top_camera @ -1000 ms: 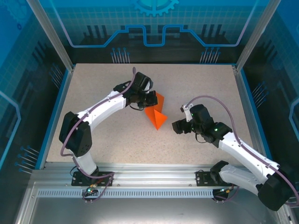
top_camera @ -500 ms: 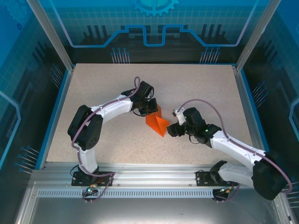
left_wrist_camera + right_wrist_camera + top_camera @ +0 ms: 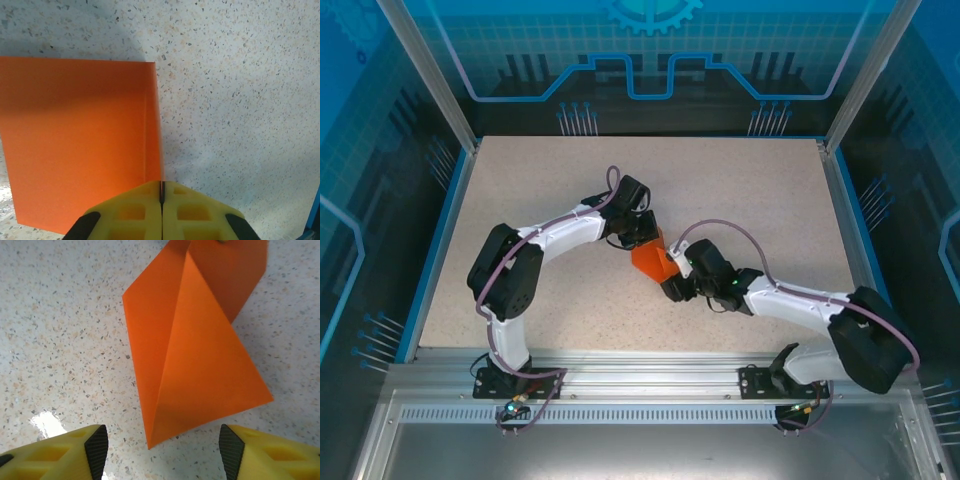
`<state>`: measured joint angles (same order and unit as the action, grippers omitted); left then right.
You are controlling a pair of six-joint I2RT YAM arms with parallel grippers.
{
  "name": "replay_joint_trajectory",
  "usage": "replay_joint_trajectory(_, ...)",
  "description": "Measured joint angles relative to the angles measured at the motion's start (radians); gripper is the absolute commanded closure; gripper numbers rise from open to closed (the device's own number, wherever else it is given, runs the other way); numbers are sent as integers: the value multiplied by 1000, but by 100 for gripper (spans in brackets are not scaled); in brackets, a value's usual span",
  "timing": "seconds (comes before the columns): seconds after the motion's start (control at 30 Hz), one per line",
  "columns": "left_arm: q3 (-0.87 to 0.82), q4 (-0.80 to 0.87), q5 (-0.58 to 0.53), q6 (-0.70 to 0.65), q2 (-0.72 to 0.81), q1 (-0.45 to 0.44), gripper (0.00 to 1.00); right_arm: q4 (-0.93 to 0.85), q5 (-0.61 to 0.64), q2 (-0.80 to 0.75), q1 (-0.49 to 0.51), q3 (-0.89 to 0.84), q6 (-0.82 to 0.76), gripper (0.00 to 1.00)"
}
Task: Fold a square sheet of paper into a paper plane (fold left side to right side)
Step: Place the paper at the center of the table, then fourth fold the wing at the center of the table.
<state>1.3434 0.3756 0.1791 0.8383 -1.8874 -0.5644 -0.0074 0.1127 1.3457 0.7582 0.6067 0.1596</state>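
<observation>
Right gripper [image 3: 163, 452] is being brought in, jaws apart but narrowing.
The near tip of the square sheet of paper [image 3: 200, 365], partly folded on the table [image 3: 60, 340], is now being straddled by its fingers; further off, the far edge is being kept pinched by the closed left gripper [image 3: 161, 186], so a crease is probably being prepared.

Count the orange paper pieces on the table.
1. The bright orange-red folded paper sheet lies mid-table, between the left pincer and the right pincer. The arms could hide a small scrap.
</observation>
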Motion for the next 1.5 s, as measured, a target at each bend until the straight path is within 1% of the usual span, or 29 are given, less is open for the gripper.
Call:
replay_joint_trajectory(0.13, -2, -2, 0, 2, 0, 0, 92, 29, 23, 80, 19, 23, 0, 43)
replay_joint_trajectory(0.3, -17, -7, -1, 2, 0, 0, 92, 48, 57, 142, 32, 63, 0, 49)
replay_joint_trajectory(0.4, -18, -6, -2, 2, 0, 0, 92, 54, 75, 173, 41, 92, 0, 53)
replay_joint_trajectory(0.5, -18, -6, -3, 2, 0, 0, 91, 56, 93, 197, 47, 109, 3, 61)
replay_joint_trajectory(0.6, -18, -5, -4, 2, 0, 0, 87, 55, 102, 208, 47, 109, 5, 69)
replay_joint_trajectory(0.77, -18, 5, -8, -7, 1, 3, 73, 53, 116, 221, 49, 110, 3, 80)
replay_joint_trajectory(0.87, -32, 8, -10, -14, 16, 11, 65, 51, 116, 232, 51, 110, 4, 83)
replay_joint_trajectory(1.03, -85, 11, -11, -32, 87, 54, 57, 45, 115, 264, 54, 114, 5, 88)
replay_joint_trajectory(1.2, -103, 11, -10, -46, 147, 92, 54, 38, 115, 272, 54, 114, 4, 91)
replay_joint_trajectory(1.3, -107, 10, -6, -58, 155, 93, 53, 34, 115, 272, 54, 115, 5, 92)
replay_joint_trajectory(1.4, -136, 7, 2, -59, 163, 92, 52, 30, 107, 272, 53, 119, 5, 94)
replay_joint_trajectory(1.5, -183, 0, 14, -59, 173, 92, 52, 19, 74, 272, 49, 128, 8, 96)
